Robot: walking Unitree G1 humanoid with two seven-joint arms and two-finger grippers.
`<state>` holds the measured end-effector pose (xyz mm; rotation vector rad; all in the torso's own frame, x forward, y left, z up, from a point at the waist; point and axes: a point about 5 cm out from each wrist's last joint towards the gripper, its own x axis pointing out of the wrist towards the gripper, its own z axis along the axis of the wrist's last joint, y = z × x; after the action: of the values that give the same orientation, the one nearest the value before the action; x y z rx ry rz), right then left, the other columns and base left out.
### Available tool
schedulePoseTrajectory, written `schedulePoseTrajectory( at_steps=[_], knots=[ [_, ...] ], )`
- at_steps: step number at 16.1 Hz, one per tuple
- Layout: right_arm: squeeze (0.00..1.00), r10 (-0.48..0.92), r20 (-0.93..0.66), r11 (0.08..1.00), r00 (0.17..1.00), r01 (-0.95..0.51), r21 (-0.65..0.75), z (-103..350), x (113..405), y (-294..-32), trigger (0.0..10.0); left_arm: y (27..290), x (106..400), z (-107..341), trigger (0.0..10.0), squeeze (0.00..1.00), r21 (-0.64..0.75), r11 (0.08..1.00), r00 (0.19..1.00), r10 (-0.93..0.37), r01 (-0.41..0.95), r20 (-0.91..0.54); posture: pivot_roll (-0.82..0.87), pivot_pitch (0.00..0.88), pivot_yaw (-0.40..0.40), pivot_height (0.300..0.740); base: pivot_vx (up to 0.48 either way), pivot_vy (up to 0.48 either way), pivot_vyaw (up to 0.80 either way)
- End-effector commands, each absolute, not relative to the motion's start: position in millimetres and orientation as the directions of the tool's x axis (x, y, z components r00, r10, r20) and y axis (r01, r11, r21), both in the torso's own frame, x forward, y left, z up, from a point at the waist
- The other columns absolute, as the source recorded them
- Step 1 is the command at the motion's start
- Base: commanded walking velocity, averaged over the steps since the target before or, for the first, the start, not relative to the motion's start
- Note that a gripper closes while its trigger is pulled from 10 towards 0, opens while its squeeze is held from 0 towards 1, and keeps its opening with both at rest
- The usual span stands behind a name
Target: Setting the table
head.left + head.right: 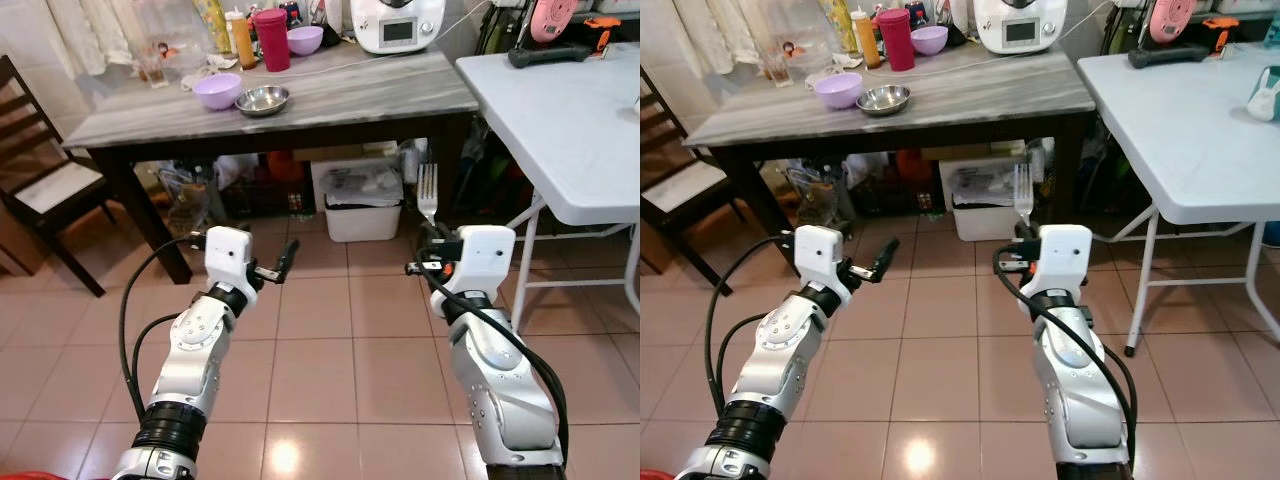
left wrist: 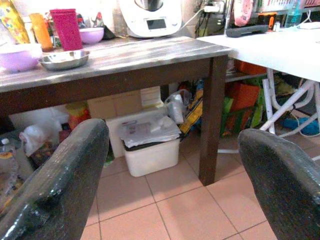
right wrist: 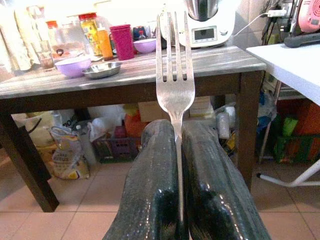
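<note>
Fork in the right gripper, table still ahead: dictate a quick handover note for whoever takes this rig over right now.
Right gripper: shut on the fork, tines up.
Left gripper: open, holding nothing, raised over the tiled floor.
Wooden table stands ahead, out of reach for now; on it a purple bowl, a steel bowl and a red cup.
Done: fork in hand.
Left: walk up to the table and lay the fork on it.

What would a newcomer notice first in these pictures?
First, the fork, upright with tines up, clamped in the right gripper above the tiled floor. The left gripper is open beside it. Ahead stands the dark table, with a purple bowl touching a steel bowl.
</note>
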<state>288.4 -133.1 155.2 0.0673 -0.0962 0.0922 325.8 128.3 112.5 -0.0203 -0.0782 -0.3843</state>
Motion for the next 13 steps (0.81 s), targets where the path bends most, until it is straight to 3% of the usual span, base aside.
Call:
schedulePoseTrajectory(
  at_steps=[1, 13],
  knots=[
    [0.00, 0.110, 0.137, 0.990, 0.984, -0.120, 0.067, 163.6, 287.5, -126.7, 10.0, 134.3, 326.1, 114.6, 10.0, 0.00, 0.003, 0.932, 0.929, -0.362, 0.363, 0.081, -0.31, 0.034, 0.125, 0.740, 0.409, 0.000, 0.55],
    [0.00, 0.100, 0.136, 0.992, 0.986, -0.109, 0.060, 163.7, 287.7, -127.4, 10.0, 125.9, 322.8, 112.8, 10.0, 0.00, -0.027, 0.921, 0.919, -0.385, 0.389, 0.081, -0.31, 0.035, 0.124, 0.740, 0.451, 0.000, 0.00]
  ],
)
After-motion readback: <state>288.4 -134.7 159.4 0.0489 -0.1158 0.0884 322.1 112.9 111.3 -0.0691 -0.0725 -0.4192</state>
